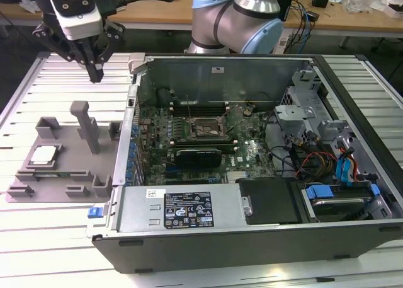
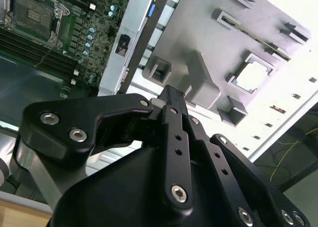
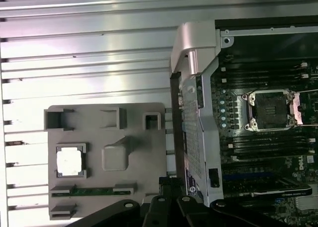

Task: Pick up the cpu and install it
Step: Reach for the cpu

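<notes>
Your gripper [image 1: 96,77] hangs over the slatted bench [image 1: 31,89], fingers together and empty, well apart from the cpu [image 1: 43,155], which lies flat in a recess of the grey fixture [image 1: 63,137]. Come down carelessly and you could clip the upright post [image 1: 85,125] beside it. A tilted grasp could also damage the motherboard socket [image 1: 204,129].

The cpu [image 3: 68,161] lies flat in a square pocket of the grey fixture [image 3: 141,182], pale top up, out on the ribbed metal surface [image 3: 89,48]. Right beside the fixture is the open computer case [image 3: 196,88], its metal-framed socket [image 3: 272,110] in view. The black gripper [image 3: 169,187] hangs between fixture and case, well apart from the cpu.
</notes>
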Available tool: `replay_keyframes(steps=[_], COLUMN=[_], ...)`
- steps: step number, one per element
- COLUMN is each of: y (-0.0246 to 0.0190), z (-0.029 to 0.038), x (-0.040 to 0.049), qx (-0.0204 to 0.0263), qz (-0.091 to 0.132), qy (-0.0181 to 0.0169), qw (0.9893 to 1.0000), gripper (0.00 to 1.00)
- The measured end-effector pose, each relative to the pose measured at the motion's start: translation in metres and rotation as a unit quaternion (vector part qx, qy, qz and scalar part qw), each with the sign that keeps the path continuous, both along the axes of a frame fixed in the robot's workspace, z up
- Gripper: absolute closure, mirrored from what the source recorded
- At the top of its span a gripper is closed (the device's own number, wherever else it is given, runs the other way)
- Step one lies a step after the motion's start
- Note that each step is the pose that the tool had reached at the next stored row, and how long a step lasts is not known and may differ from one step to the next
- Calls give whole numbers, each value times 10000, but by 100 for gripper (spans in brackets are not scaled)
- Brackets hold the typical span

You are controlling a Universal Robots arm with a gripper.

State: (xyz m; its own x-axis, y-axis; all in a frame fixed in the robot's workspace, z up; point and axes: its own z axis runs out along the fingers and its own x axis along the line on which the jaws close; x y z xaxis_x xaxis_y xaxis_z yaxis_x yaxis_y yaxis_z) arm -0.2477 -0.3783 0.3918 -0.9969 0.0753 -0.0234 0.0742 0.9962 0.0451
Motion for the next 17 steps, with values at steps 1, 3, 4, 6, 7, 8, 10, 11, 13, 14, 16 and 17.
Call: replay_keyframes(steps=[1, 3, 4, 6, 7, 8, 10, 11, 13, 14, 16, 17], y=[6, 21, 28, 46, 53, 63, 86, 94, 103, 113, 122, 130], z=[0, -3, -6, -15, -19, -24, -37, -42, -46, -52, -58, -62], x=[-10, -33, -41, -61, -68, -77, -98, -106, -114, -125, -134, -142], qx=[0, 0, 1, 0, 0, 0, 0, 0, 0, 0, 0, 0], qz=[0, 0, 0, 0, 0, 0, 0, 0, 0, 0, 0, 0], qy=[0, 0, -1, 0, 0, 0, 0, 0, 0, 0, 0, 0], qw=[10000, 10000, 10000, 10000, 10000, 10000, 10000, 10000, 10000, 10000, 10000, 10000], gripper=[89, 89, 89, 89, 89, 89, 89, 89, 89, 89, 89, 89])
